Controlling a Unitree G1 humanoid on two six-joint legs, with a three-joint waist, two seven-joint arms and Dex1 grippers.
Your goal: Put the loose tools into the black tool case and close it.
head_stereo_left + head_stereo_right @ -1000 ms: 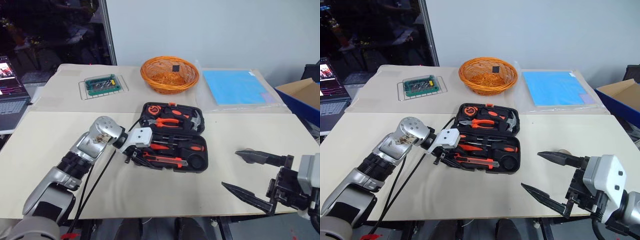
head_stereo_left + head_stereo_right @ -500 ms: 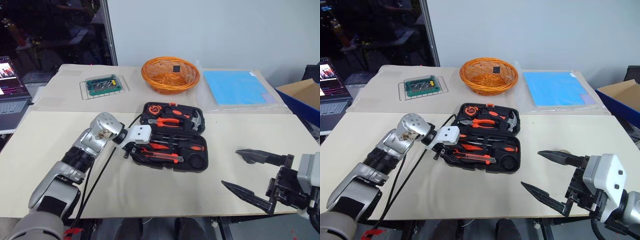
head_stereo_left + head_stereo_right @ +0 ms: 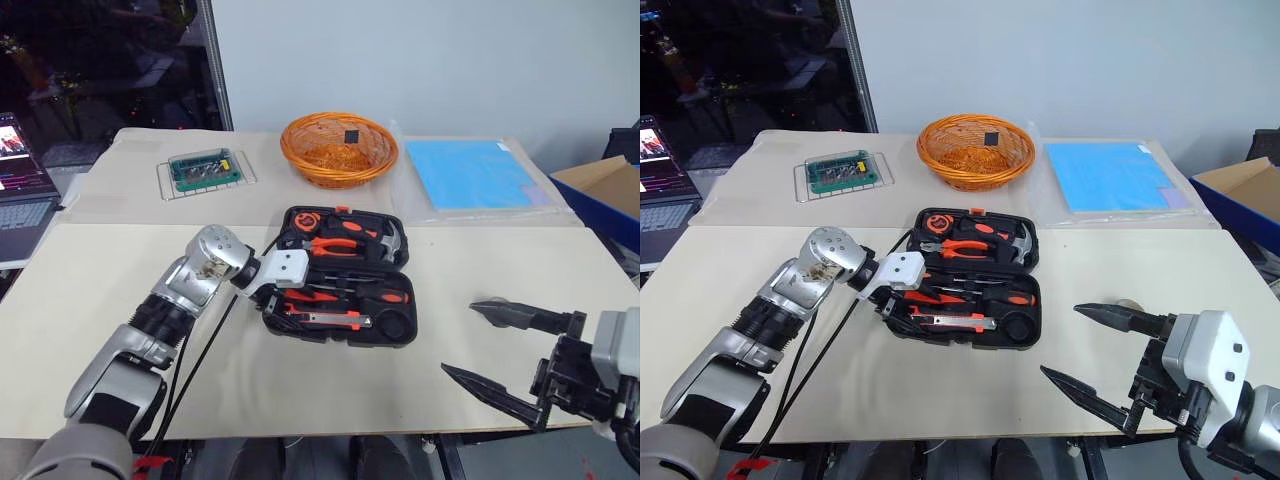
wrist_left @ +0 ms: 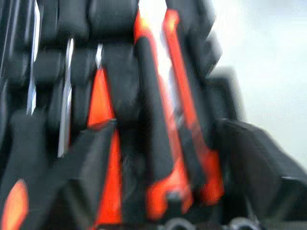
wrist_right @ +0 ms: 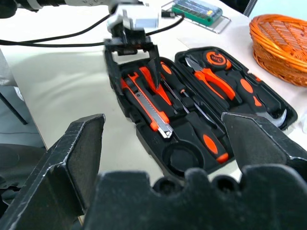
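The black tool case [image 3: 345, 275] lies open in the middle of the table [image 3: 300, 370], with the utility knife [image 5: 152, 108] and screwdrivers [image 5: 194, 122] set in the recesses of its near half and pliers [image 3: 335, 243] in the far half. The left gripper [image 5: 139, 60] hangs over the case's left end, fingers apart and clear of the tools. The right gripper [image 3: 500, 350] is well to the right near the table's front edge, fingers spread wide and empty.
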